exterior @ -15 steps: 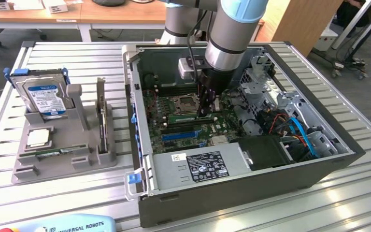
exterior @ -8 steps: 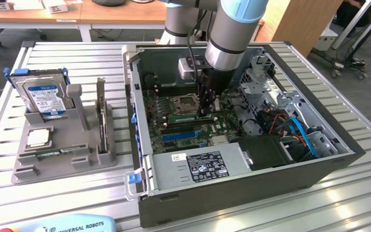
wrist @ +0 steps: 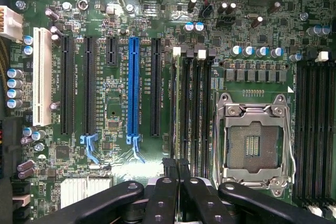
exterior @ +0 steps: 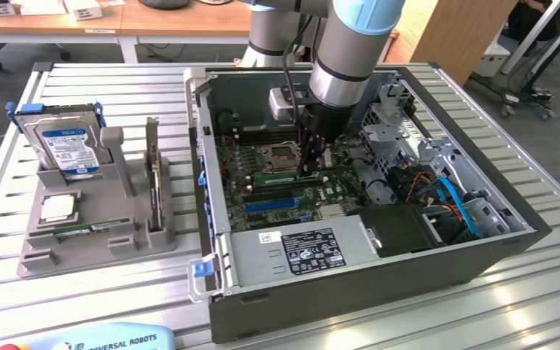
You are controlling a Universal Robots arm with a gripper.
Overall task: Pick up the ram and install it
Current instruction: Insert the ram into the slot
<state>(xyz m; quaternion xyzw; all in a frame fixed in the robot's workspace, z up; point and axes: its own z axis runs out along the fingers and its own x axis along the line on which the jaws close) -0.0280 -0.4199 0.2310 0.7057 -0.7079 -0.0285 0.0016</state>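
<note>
- Claw [wrist: 176,170] closed, fingertips together over memory slots [wrist: 192,114], lower centre.
- Arm [exterior: 356,45] stands vertical, top centre, reaching into computer case [exterior: 358,292].
- Ram [exterior: 74,230] lies in tray [exterior: 95,252], left.

Exterior view is bright and daylight-ish, with hot glare patches on the table [exterior: 528,292] slats toward the exterior view's right. Inside the case [exterior: 358,292] it's dimmer, with the arm [exterior: 348,51] shading the motherboard [exterior: 260,186]. Wrist view is lit evenly, with 1 shiny reflection below the blue slot [wrist: 133,85]. The gripper [wrist: 176,166] is a glossy black mass, slightly soft.
</note>
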